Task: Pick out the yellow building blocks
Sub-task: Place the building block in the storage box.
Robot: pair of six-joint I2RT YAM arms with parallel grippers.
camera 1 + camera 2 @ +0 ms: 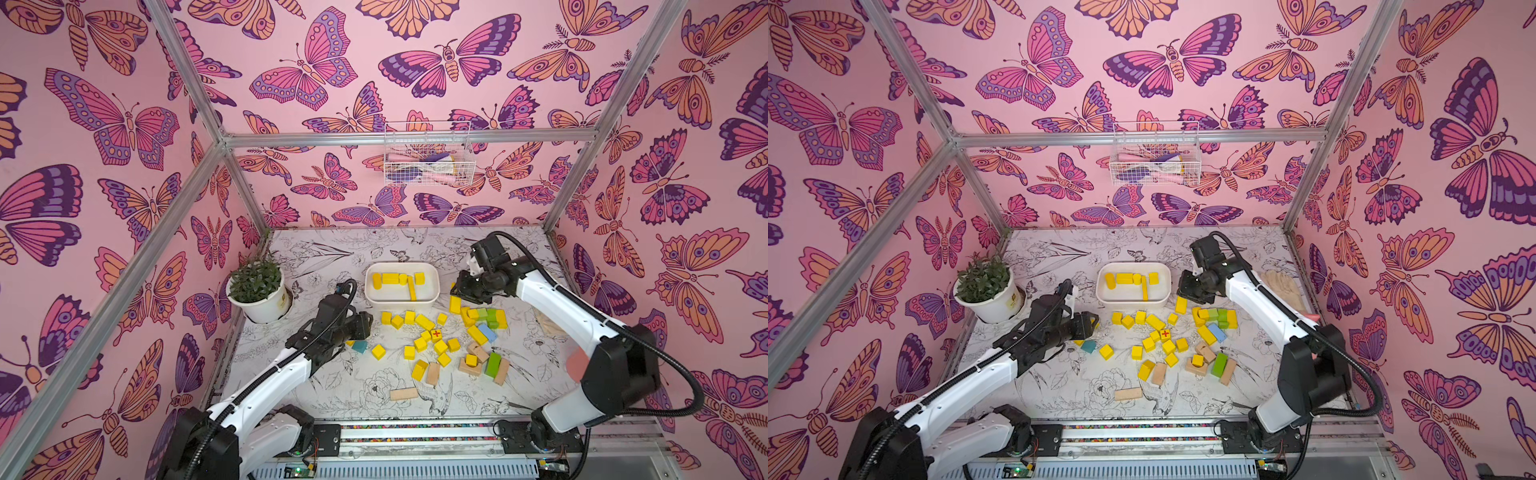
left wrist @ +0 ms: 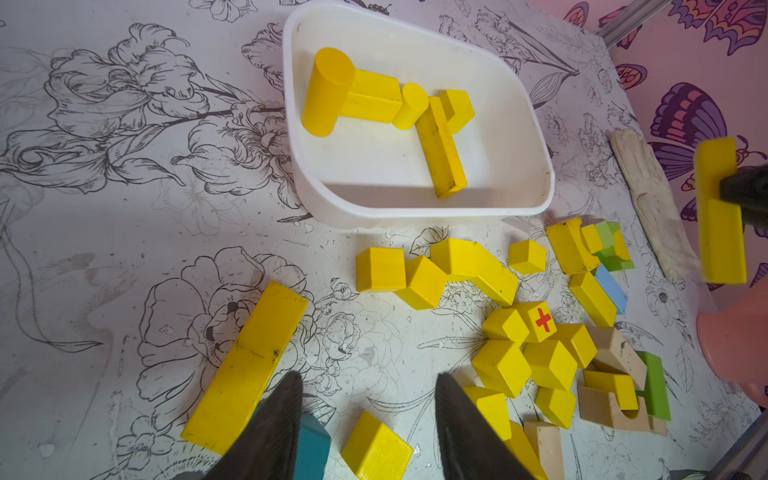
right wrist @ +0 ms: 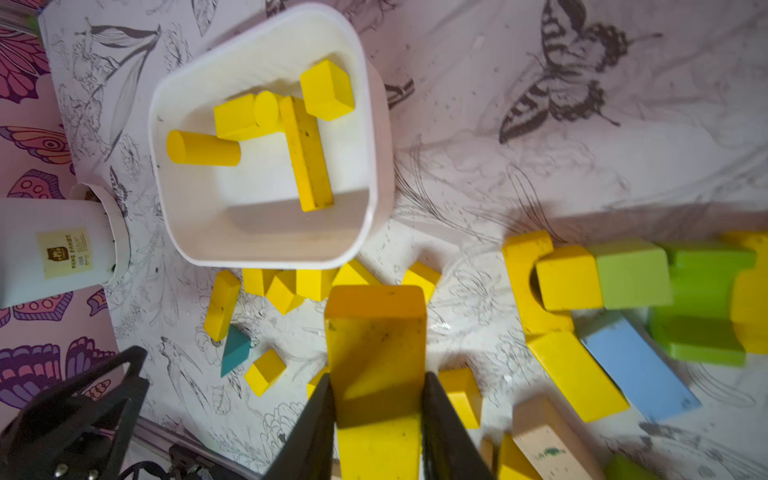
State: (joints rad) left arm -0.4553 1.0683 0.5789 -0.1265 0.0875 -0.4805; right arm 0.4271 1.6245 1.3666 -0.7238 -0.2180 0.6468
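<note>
My right gripper (image 3: 377, 379) is pinching a yellow bar (image 3: 376, 332) across its width. The bar hangs upright just beside the white tub (image 1: 402, 306), on the right arm's side. My left gripper (image 2: 369, 377) has its fingers spread with nothing between them. It hangs low over the table (image 1: 332, 399), near a teal block (image 2: 313, 449) and a flat yellow plank (image 2: 249, 365).

The tub holds five yellow pieces: a thick cylinder (image 2: 328, 91), a brick (image 2: 372, 97), a thin cylinder (image 2: 410, 106), a long bar (image 2: 440, 147) and a cube (image 2: 457, 109).

The other yellow blocks (image 1: 419, 345) lie scattered on the table in front of the tub, between my arms. One is a red-cross cube (image 1: 436, 333). Green (image 1: 493, 363), blue (image 1: 487, 332) and tan blocks (image 1: 404, 393) are mixed in.

A pot (image 1: 266, 309) at the table's left edge holds a green plant. A wire basket (image 1: 428, 174) on the back wall holds purple and pink things I cannot make out.
</note>
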